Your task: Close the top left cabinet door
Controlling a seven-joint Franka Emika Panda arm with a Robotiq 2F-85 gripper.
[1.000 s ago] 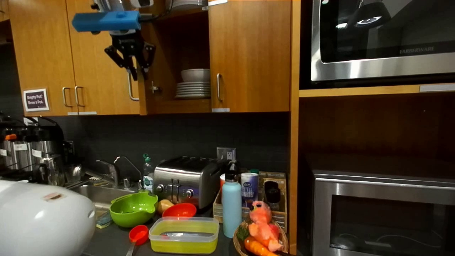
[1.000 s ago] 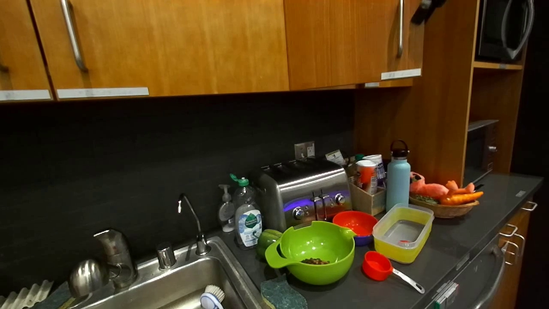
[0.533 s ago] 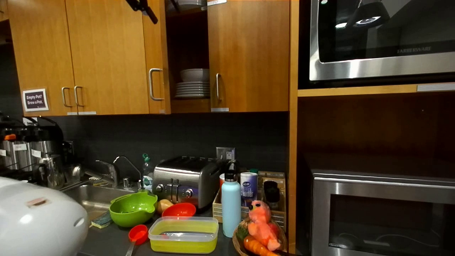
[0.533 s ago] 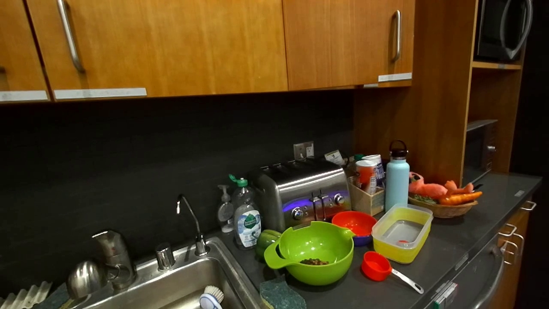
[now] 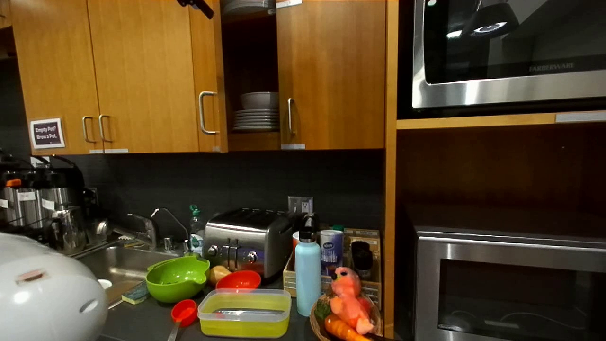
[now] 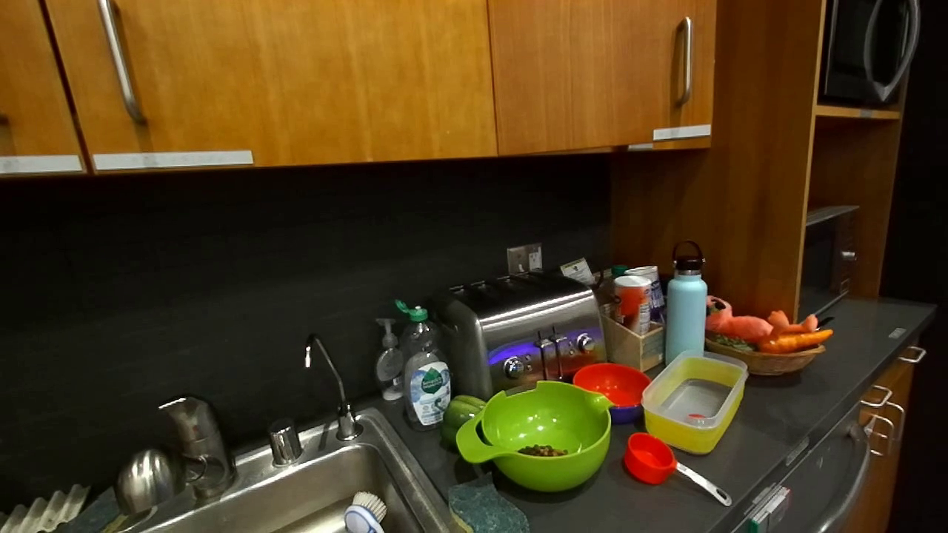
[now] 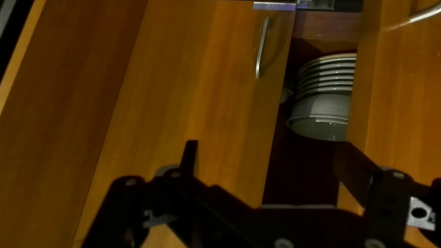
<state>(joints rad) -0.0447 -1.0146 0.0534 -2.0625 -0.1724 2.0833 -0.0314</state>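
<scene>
The top left cabinet door, honey-brown wood with a vertical silver handle, stands ajar. In another exterior view the same door projects slightly from the cabinet front. The upside-down wrist view has this door at the right, a dark gap beside it. My gripper is open, its fingers wide apart and nothing gripped. One fingertip overlaps the door's edge in that view; whether it touches, I cannot tell. Only a bit of the black fingers shows at the top in an exterior view.
The neighbouring door with its handle near the left edge is flush. Stacked plates and a bowl sit inside the cabinet. Below are a toaster, a blue bottle and a green bowl. A microwave is at the right.
The door has swung inward, narrowing the opening, mostly in the first half second. My gripper has left its edge and risen almost out of the exterior views.
</scene>
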